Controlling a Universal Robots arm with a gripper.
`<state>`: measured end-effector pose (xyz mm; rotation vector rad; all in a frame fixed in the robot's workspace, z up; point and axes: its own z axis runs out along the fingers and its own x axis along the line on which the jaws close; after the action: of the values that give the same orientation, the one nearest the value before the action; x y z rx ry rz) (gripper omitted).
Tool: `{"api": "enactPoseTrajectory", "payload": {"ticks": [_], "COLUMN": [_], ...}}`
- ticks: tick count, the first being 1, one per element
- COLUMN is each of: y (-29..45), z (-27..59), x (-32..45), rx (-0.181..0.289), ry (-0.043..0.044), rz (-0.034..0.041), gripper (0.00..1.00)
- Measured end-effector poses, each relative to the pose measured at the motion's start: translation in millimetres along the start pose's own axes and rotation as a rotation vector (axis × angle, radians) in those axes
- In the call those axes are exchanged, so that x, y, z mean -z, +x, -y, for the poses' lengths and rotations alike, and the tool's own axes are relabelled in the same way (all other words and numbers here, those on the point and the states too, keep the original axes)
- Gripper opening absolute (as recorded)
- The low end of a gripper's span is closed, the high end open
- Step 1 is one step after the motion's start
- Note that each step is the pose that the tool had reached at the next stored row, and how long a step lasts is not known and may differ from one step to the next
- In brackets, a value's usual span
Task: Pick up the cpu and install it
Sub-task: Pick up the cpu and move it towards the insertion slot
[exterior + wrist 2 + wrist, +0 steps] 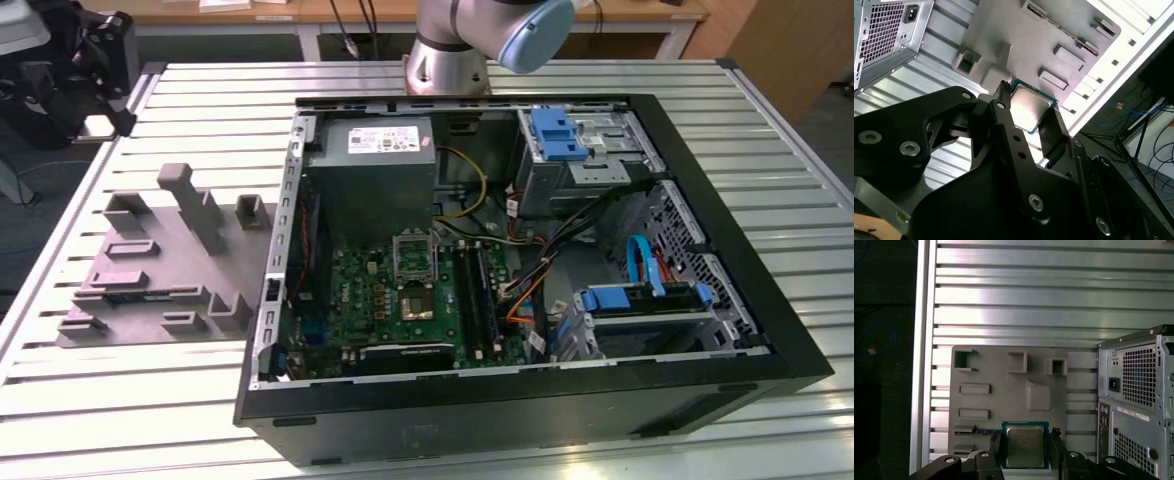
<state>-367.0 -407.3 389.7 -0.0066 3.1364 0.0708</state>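
- One open computer case [534, 410] lies on its side on the slatted bench [774, 110] in the exterior view, so its green motherboard [387, 300] faces upward and can be reached from above. Just beside the case, toward the exterior view's left, sits the grey moulded tray [147, 270]. Its upright blocks and pockets are shaped, I judge, to keep parts in known spots for picking. The arm [447, 55] rises behind the case.
- In the second wrist view the pincer [1030, 107] has its two black fingers [1006, 120] set against opposite edges of the cpu [1029, 106], clamped on it as far as I can judge. The chip's shiny metal top faces the camera and the tray [1019, 45] lies well behind it, so I judge the chip lifted clear rather than resting there. An edge grip leaves both flat faces free.
- In the first wrist view the cpu [1025, 446] sits square and centred between the fingertips [996, 441]. The tray [994, 405] and bench [1054, 300] lie far below it, and the case's rear panel [1139, 390] stands beside the tray.
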Motion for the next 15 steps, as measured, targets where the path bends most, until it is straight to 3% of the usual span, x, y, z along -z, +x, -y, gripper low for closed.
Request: {"api": "enactPoseTrajectory", "payload": {"ticks": [15], "y": [-3.8], "z": [0.0], "x": [0.0], "rx": [0.000], "ry": [0.0000], "rz": [0.0000], "gripper": [0.47]}}
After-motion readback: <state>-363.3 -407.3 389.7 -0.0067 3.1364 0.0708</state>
